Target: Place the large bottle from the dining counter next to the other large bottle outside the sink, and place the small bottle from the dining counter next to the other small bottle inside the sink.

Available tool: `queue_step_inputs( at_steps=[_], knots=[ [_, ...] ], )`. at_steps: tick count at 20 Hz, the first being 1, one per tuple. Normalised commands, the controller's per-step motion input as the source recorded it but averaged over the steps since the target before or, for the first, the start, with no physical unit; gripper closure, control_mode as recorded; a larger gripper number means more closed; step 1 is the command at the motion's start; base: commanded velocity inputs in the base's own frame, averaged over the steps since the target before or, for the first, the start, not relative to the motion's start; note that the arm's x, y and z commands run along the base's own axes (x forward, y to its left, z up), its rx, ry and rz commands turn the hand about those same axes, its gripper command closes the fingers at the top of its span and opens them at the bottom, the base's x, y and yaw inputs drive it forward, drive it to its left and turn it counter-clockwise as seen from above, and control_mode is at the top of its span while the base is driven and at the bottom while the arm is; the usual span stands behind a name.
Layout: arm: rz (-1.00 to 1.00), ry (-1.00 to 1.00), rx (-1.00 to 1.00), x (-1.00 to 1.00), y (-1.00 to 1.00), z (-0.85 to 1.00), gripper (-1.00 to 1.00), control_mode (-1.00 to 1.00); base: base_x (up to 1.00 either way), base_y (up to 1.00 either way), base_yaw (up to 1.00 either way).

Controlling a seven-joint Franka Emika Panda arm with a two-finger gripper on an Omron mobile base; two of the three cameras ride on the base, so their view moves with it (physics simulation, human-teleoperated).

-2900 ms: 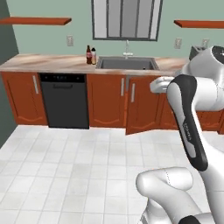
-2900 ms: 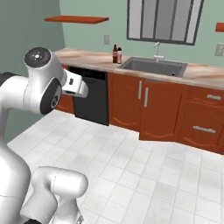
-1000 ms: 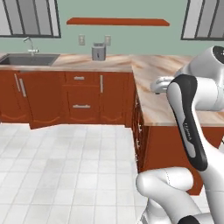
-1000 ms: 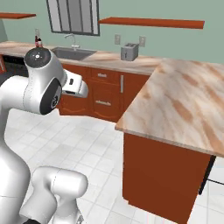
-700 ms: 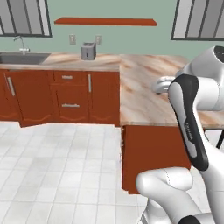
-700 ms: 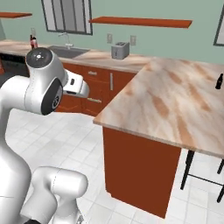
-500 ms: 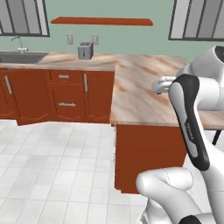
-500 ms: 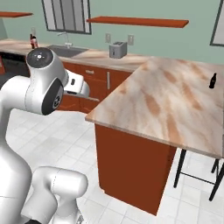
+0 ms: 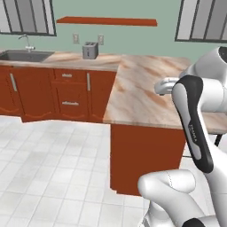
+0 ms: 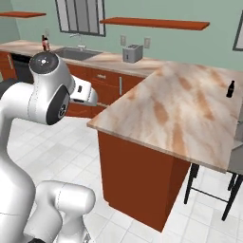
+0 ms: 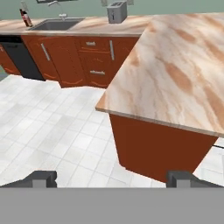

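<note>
The dining counter (image 10: 180, 111) (image 9: 144, 91) (image 11: 175, 74) is a marbled slab on a red-orange base, straight ahead of me. The small bottle (image 10: 230, 88), short and black, stands near its far right edge. The large bottle is beside the sink. At the far left, the sink (image 10: 77, 53) (image 9: 24, 55) (image 11: 54, 24) lies in the wooden-cabinet worktop, and the other large bottle (image 10: 45, 43) (image 11: 26, 18), brown with a red label, stands beside it. My gripper (image 11: 113, 178) hangs open and empty over the floor, short of the dining counter's near corner.
A silver toaster (image 10: 132, 53) (image 9: 90, 50) stands on the worktop by the wall. A black dishwasher (image 11: 19, 57) sits under the worktop left of the sink. A grey stool (image 10: 235, 159) stands at the dining counter's right side. White tiled floor (image 9: 48, 168) lies open to my left.
The whole scene has slid left as the base drove: the dining counter is nearer and more central, the sink farther left. The arm's pose and the open gripper look unchanged.
</note>
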Motion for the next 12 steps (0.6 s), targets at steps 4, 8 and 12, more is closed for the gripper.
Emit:
queue_step_inputs(
  at_steps=[4, 8, 12],
  knots=[
    [0.00, 0.00, 0.00, 0.00, 0.00, 0.00, -1.00, 1.00, 0.01, -0.08, 0.25],
    [0.00, 0.00, 0.00, 0.00, 0.00, 0.00, -1.00, 1.00, 0.03, 0.00, 0.25],
    [0.00, 0.00, 0.00, 0.00, 0.00, 0.00, -1.00, 1.00, 0.01, -0.10, 0.24]
  ],
)
